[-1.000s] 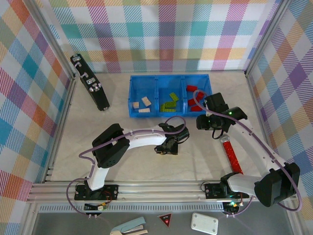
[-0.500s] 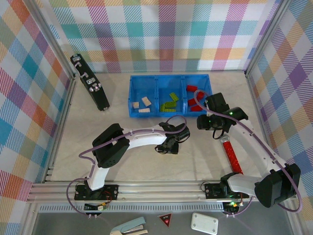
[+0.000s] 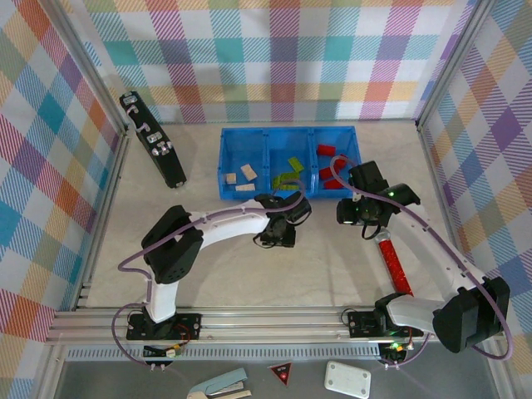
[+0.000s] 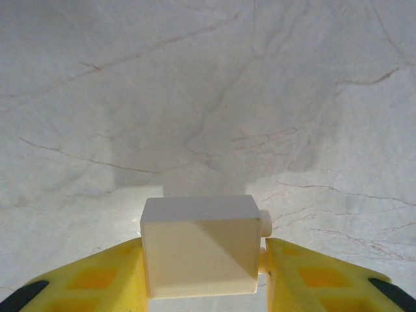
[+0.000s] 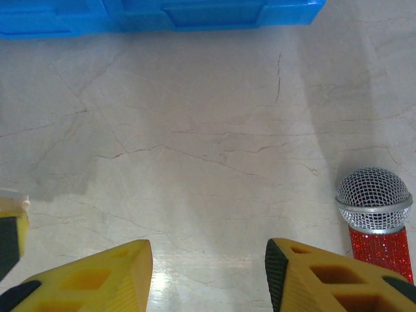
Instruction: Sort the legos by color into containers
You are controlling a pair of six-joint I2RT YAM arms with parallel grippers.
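Along the left side of the table lies one black case with silver latches, set at a slant near the wall. Right of it, toward the back, sits one blue tray divided into three compartments in a row. Its left compartment holds three cream bricks, lying apart from one another. The middle compartment holds at least two lime green bricks. The right one holds about three red bricks, though a cable crosses them and the exact count cannot be told. Just in front of the tray's middle compartment, the left gripper is clenched on one cream brick. In the left wrist view the two yellow fingers press against the brick's two sides. Two studs stick out at its right side, and its shadow falls on the marbled surface beyond it. Farther right, in front of the tray's right compartment, the right gripper hangs with its jaws spread and nothing between them. In the right wrist view, bare tabletop shows in the gap, with the tray's front wall across the top. Just right of that gripper lies one microphone, with a silver mesh head and a red glittering handle that runs toward the near edge of the table.
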